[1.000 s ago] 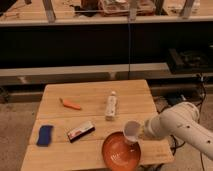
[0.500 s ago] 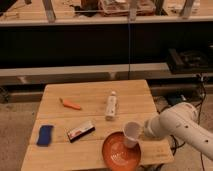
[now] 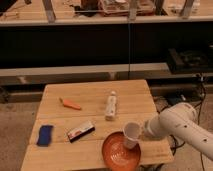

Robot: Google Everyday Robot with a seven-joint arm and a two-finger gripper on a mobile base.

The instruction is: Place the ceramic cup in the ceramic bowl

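**Ana:** Risk with the ceramic cup?

**Ben:** Tipping. It leans over the right inner side of the ceramic bowl, close to the rim. I cannot tell whether its foot touches the bowl. The hand is against its right side, but I cannot tell if it is clamped or released.

**Ana:** And if it lets go there?

**Ben:** I judge the leaning cup could roll over the rim onto the worktop, or chip from knocking ceramic on ceramic. The white bottle lies just beyond the bowl.

**Ana:** How does the cup look?

**Ben:** Small, pale and plain. It tapers to a narrow base, shows no handle, and is far narrower than the orange-red bowl.
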